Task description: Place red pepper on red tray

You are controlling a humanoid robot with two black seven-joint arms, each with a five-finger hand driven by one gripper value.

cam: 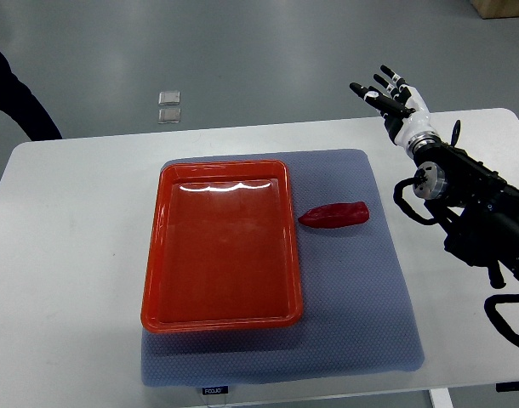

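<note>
nearest, a grey mat lies just inside the white table's front edge, its small label too blurred to read. on it, the red pepper lies just right of the red tray, apart. beyond the mat's far right corner, the right hand hovers, fingers spread, holding nothing.

There is only one camera, the top view. It looks down steeply from the robot's side, from rather high. It shows almost the whole table with the mat in the middle, and a strip of floor beyond the far edge.
</note>
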